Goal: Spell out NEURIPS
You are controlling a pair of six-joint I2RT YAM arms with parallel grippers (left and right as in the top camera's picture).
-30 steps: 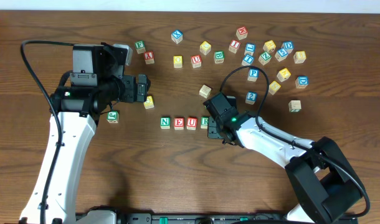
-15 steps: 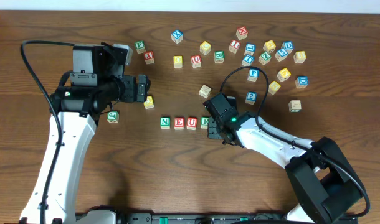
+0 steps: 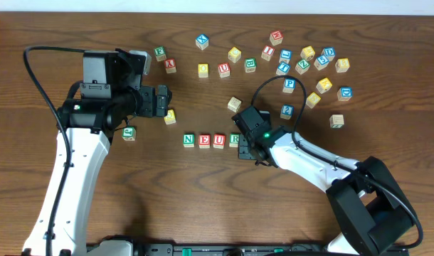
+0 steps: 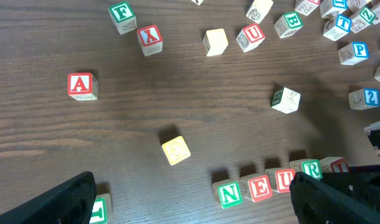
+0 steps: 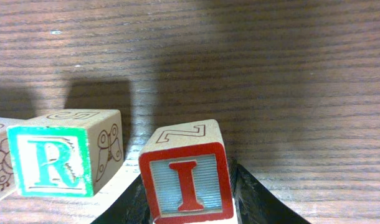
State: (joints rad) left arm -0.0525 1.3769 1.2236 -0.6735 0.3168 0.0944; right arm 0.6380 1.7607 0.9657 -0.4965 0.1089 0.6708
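**Four letters down, the fifth in hand**

Standing by the bench [image 3: 203,206], I read a tidy row near its middle: green N [image 3: 188,139], red E [image 3: 204,141], red U [image 3: 218,140] and green R [image 3: 234,138], side by side with only slim gaps. That is the first half of the word and a bit more, done.

The right fingers [image 5: 260,198] are closed narrowly on the red I [image 5: 187,177], one finger on each flank of the cube. It sits just to the right of the R, close but not touching, and turned slightly out of line with it. I cannot tell whether it rests on the wood or hangs a touch above it. By my reckoning this is the placing of the fifth letter, not yet released.

The left fingers [image 4: 65,200] stand spread wide and hold nothing. They hover over the left part of the bench, well apart from the row, near a plain yellow cube [image 4: 175,150].

Two letters are left, I judge. The blue P [image 3: 290,83] lies face up among the loose cubes [image 3: 307,52] scattered along the far right side, well apart from the row. The S must be in that scatter too, but I cannot pick it out from where I stand. Room for both is free to the right of the I.
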